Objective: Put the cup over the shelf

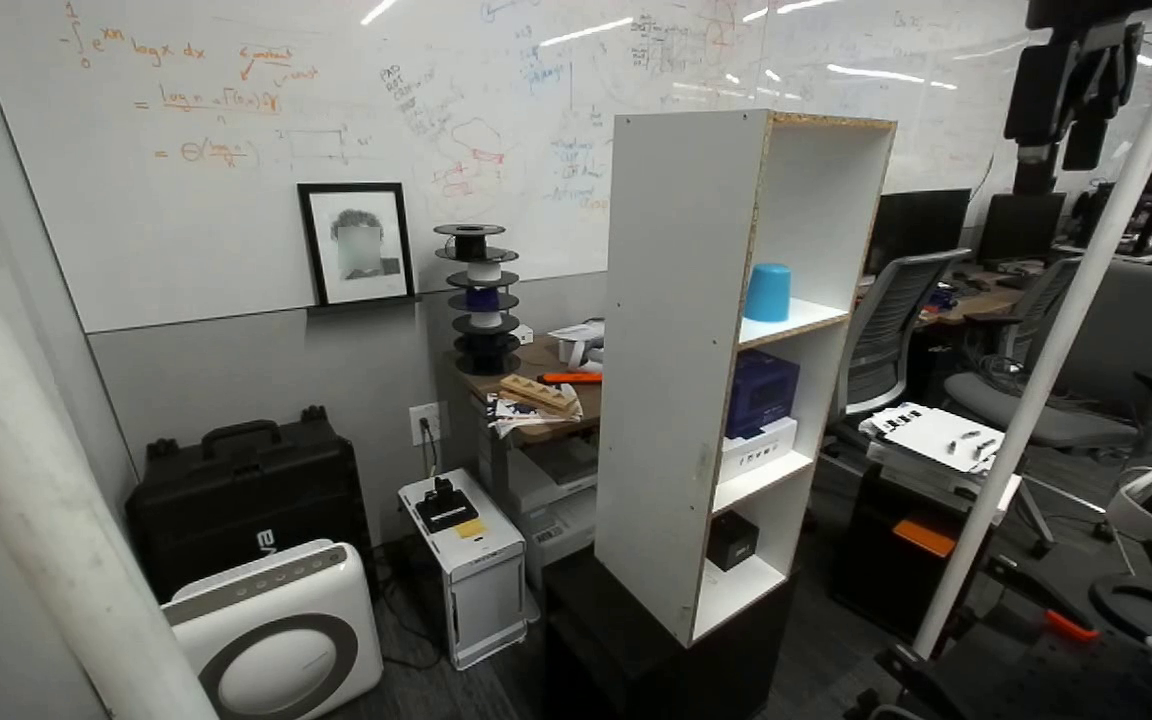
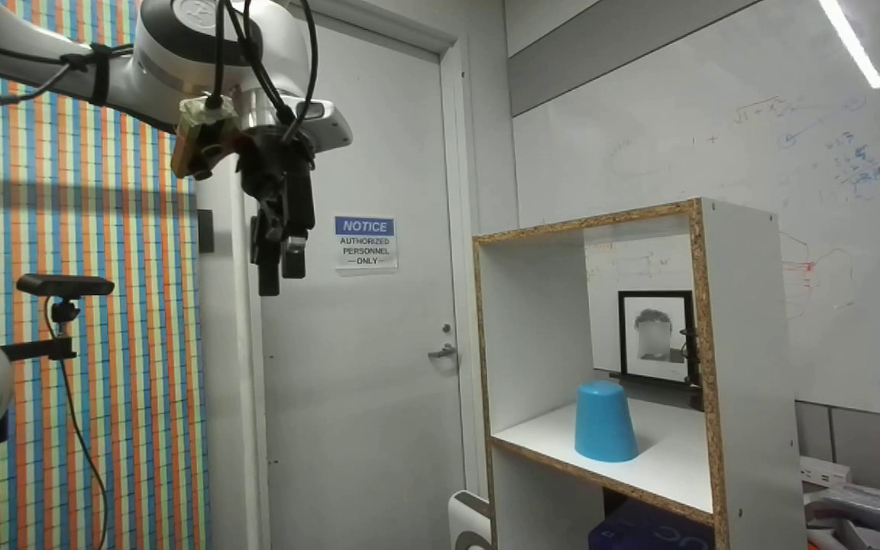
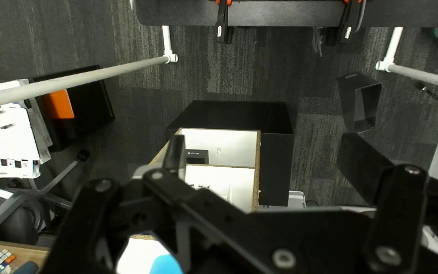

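Observation:
The light-blue cup (image 1: 768,293) stands mouth down on the floor of the top compartment of the white shelf (image 1: 681,350). In an exterior view the cup (image 2: 604,424) sits a little inside the front edge of the shelf (image 2: 749,344). My gripper (image 2: 281,279) hangs fingers down, in front of the shelf and higher than the cup, apart from both. It also shows at the top right of an exterior view (image 1: 1066,150). In the wrist view the fingers of the gripper (image 3: 266,158) are wide apart with nothing between them. Only part of the cup (image 3: 165,265) shows there, at the bottom edge.
A purple box (image 1: 764,392) on a white box (image 1: 758,452) fills the middle compartment. A black box (image 1: 733,541) sits in the lowest. The shelf stands on a black base (image 1: 666,640). White poles (image 1: 1061,330) rise near the arm. A desk with spools (image 1: 484,300) is behind the shelf.

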